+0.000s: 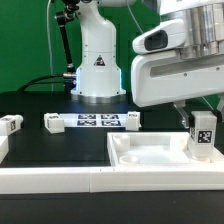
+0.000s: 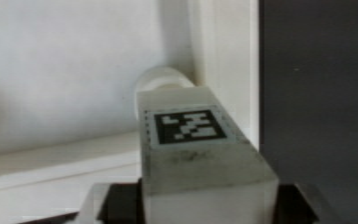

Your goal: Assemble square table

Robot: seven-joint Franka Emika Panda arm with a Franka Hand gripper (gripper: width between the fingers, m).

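Note:
The square table top [image 1: 150, 158] is a white slab with a recessed face and raised rim, lying at the front of the black table. A white tagged leg [image 1: 203, 133] stands upright at the slab's corner on the exterior view's right. My gripper [image 1: 199, 116] comes down from above and is shut on the upper part of this leg. In the wrist view the leg [image 2: 197, 130] fills the gap between the two dark fingers [image 2: 123, 203], with its far end against the slab's inner corner [image 2: 87, 90]. My gripper [image 2: 202, 205] grips the leg's near end.
Three loose white tagged legs lie on the black table: one at the exterior view's left [image 1: 10, 124], one beside the marker board [image 1: 53, 122], one past its other end [image 1: 131, 119]. The marker board [image 1: 92, 121] lies before the robot base [image 1: 98, 70]. A long white border wall [image 1: 60, 180] runs along the front.

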